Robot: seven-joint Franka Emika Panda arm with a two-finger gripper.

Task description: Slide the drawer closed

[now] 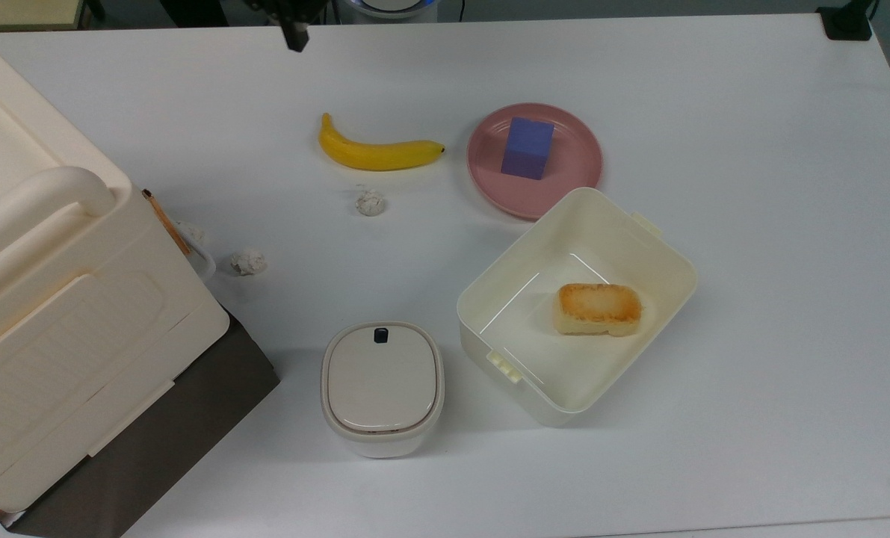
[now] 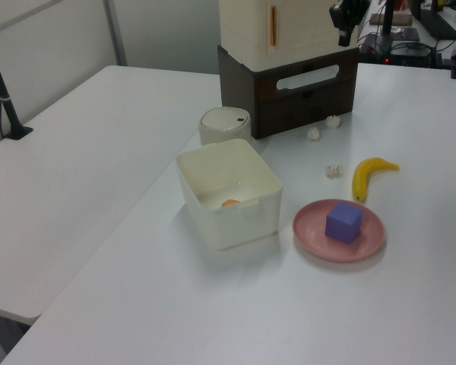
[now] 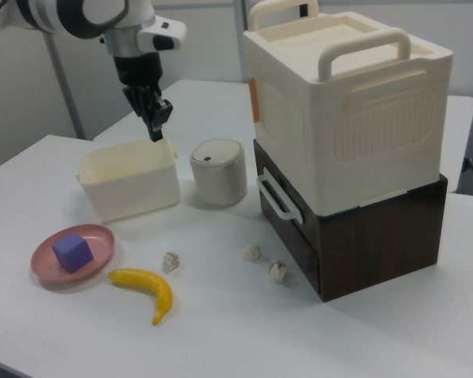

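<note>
Drawer (image 3: 288, 211) seemingly flush, no legible labels

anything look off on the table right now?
Three crumpled paper wads lie loose on the table near the cabinet, like litter. The drawer sits shut and flush; nothing spilled or tipped.

In the top view we see a banana (image 1: 377, 152) at about twelve o'clock from centre, a pink plate (image 1: 575, 168) at one o'clock carrying a purple cube (image 1: 527, 148), and a cream bin (image 1: 489, 299) at four o'clock holding a toasted bun (image 1: 598, 308). At six o'clock we find a lidded white container (image 1: 382, 387), with three crumpled paper balls (image 1: 370, 202) between nine and eleven o'clock, and a big cream case (image 1: 56, 314) at nine.
</note>
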